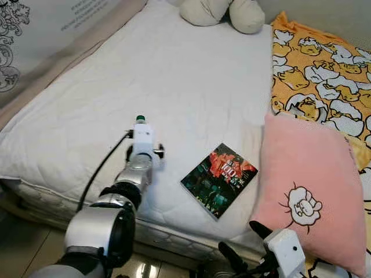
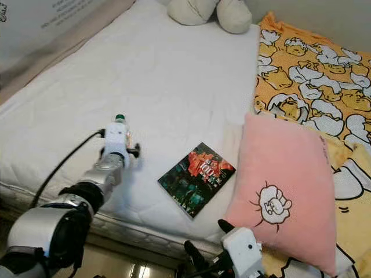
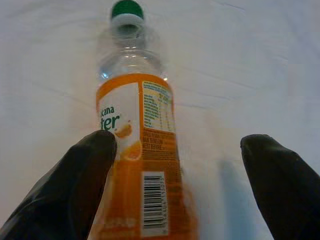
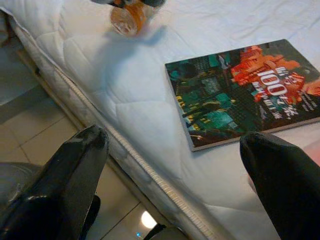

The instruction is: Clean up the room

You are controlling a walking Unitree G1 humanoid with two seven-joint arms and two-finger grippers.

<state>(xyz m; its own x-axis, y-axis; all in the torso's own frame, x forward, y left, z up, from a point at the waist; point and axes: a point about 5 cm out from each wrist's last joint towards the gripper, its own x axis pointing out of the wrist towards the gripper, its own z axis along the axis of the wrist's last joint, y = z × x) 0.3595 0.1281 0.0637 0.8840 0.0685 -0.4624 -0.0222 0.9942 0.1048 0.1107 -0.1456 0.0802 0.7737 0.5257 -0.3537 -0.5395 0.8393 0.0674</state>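
I am reaching my left claw (image 3: 175,190), fingers spread wide, around the clear plastic bottle with the orange label and green cap (image 3: 135,130) lying on the white quilted bed (image 1: 191,81). It could roll away when I squeeze. My right claw (image 4: 170,185), also spread, is waiting beside the bed's edge near the dark book with white letters (image 1: 218,179). The bottle's bottom is getting cut off.

Clear glossy plastic bottle (image 3: 132,150) with paper-like orange label between matt black fingers (image 3: 75,190); quilted white cloth mattress (image 1: 174,87) beneath; glossy-covered book (image 4: 245,90) ahead of right gripper (image 4: 175,165).
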